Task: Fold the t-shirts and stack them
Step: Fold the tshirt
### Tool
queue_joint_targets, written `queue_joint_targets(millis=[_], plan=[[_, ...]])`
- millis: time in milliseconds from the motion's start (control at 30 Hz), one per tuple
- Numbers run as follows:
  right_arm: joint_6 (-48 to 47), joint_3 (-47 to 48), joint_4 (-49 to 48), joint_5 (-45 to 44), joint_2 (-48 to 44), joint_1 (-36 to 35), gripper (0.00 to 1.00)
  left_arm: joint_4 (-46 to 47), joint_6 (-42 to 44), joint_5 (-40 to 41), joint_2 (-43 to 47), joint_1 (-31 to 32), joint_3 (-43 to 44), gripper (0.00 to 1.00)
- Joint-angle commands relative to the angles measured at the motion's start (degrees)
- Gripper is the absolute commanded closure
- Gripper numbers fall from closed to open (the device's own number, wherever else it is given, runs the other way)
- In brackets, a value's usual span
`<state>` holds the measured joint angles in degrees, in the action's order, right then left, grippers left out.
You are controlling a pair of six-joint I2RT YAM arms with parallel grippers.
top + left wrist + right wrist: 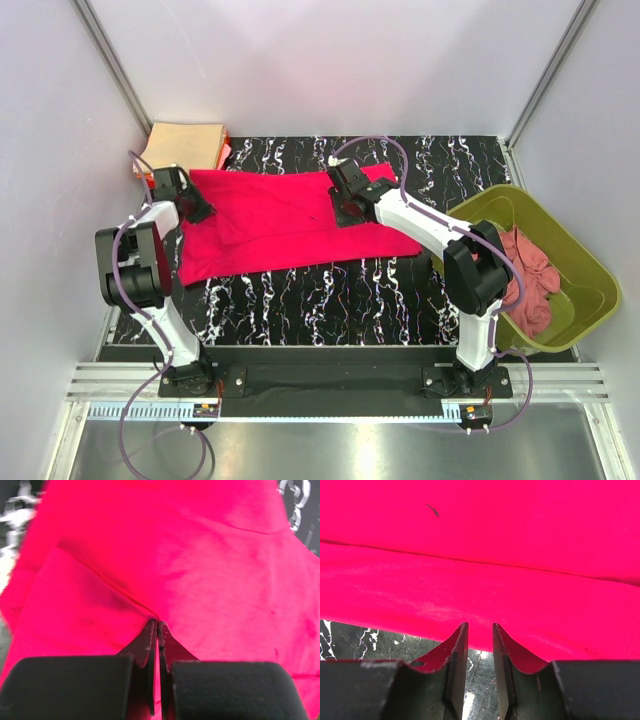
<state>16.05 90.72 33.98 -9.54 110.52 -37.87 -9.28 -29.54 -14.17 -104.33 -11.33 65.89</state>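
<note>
Evidently mid-fold, the crimson t-shirt point(270, 215) lies spread across the tabletop point(330, 290) centre; the left hand point(157, 624) pinches its 9 o'clock edge and the right hand point(480, 627) hovers over cloth near its 3 o'clock end, likely to fold it evenly.

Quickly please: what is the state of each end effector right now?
Left end effector: closed, pinching the crimson t-shirt.
Right end effector: partly open, hovering over the same shirt.
</note>
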Motion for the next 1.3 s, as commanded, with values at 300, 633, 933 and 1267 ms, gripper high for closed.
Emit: queue_joint_targets(millis=[300,633,933,1267], plan=[[-1.3,0.2,-2.4,-1.4,-1.8,0.1,0.67,7.0,5.0,-3.7,0.4,3.1,4.4,1.00],[-1.4,0.3,-2.4,-1.8,-2.2,0.1,0.66,6.8,8.8,-6.7,-2.4,5.2,7.8,1.00],[-1.6,-0.1,-2.4,-2.0,-2.6,0.1,0.66,0.7,10.3,-5.4,-6.4,6.2,12.2,1.00],[-1.6,0.1,-2.4,-1.8,-2.9,0.1,0.65,0.1,11.0,-7.1,-8.3,6.8,15.1,1.00]])
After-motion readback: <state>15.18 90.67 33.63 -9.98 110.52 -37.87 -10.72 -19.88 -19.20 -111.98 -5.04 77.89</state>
